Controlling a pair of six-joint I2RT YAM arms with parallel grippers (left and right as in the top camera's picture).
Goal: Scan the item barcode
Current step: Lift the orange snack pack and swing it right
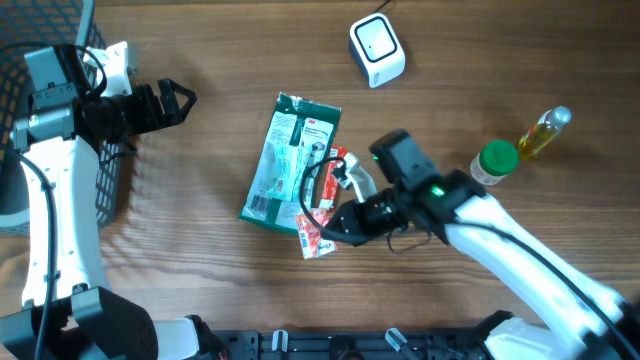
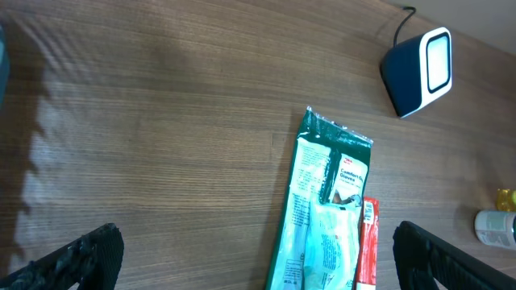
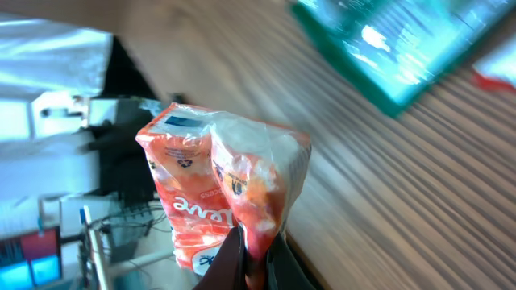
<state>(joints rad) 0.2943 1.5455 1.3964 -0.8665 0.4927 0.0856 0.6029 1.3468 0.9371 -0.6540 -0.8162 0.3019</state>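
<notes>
Beside the green package (image 1: 290,160), right hand (image 3: 254,259) pinched tight on the red-orange packet (image 3: 218,189); left hand (image 1: 174,100) wide open, empty.

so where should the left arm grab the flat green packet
Probably pinch the crimped end seal nearest the scanner, coming down from above on that side. The green packet lies flat on the table, so only a thin edge offers purchase, and the long side next to the right gripper, shut on the orange packet, is crowded.
</notes>
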